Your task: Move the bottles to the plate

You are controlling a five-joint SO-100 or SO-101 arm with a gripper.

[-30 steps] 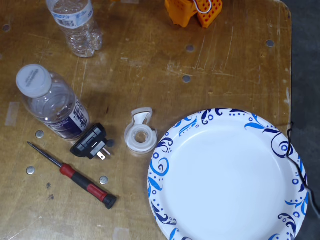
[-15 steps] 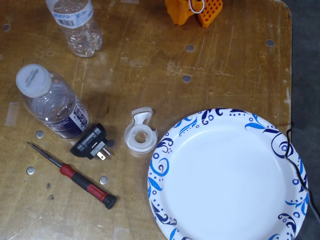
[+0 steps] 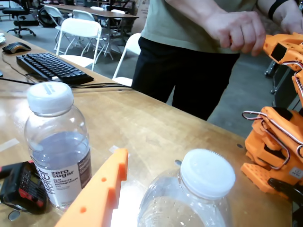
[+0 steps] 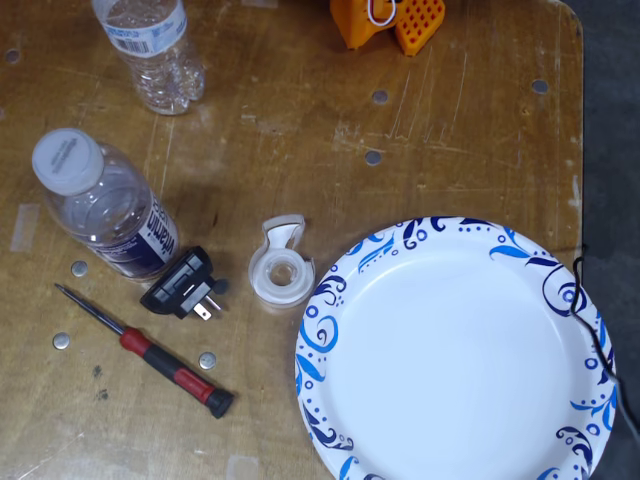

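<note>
At table level, the wrist view gives me a wide clear bottle (image 3: 57, 144) at about 9 o'clock, standing upright with a flat white cap and a dark label; at 6 o'clock sits the ribbed bottle (image 3: 189, 198), its pale, finely ridged cap nearest the lens. One orange plastic finger (image 3: 102, 194) of my gripper juts in from the lower edge between them, touching neither; the other finger is out of frame, so I cannot tell how wide the jaws stand, and nothing appears held. A black plug adapter (image 3: 21, 185) lies at the left edge. From the fixed view looking down on the scuffed wooden table (image 4: 440, 120), the paper plate (image 4: 330, 330) fills the 4 o'clock region, glossy white with blue swirls round a fluted rim, and it is bare. Both bottles are well apart from it: the ribbed one (image 4: 150, 50) at 11 o'clock, the wide one (image 4: 105, 205) at 9 o'clock. A clear round tape dispenser (image 4: 279, 263) sits just beside the plate's rim, and a red-handled screwdriver (image 4: 150, 352) lies at 8 o'clock. I judge the task not yet begun: two transfers remain.
</note>
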